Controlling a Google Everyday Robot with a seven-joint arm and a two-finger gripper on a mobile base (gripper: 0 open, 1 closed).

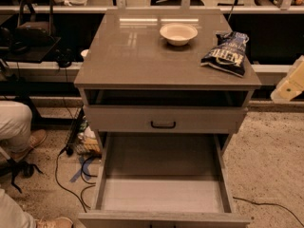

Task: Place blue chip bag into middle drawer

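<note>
The blue chip bag (226,55) lies on the right side of the grey cabinet top (133,56), near the right edge, with white lettering facing up. The middle drawer (161,194) is pulled far out below, and its wide tray holds nothing. Above it, a shut drawer front shows a black curved handle (163,124). My gripper (289,83) shows only as a cream-coloured part at the right edge of the camera view, right of the cabinet and below the height of the bag, apart from it.
A cream round bowl (178,33) stands at the back middle of the cabinet top, left of the bag. A person's legs (14,122) and shoe (52,221) are at the left. Cables (71,175) run over the floor beside the drawer.
</note>
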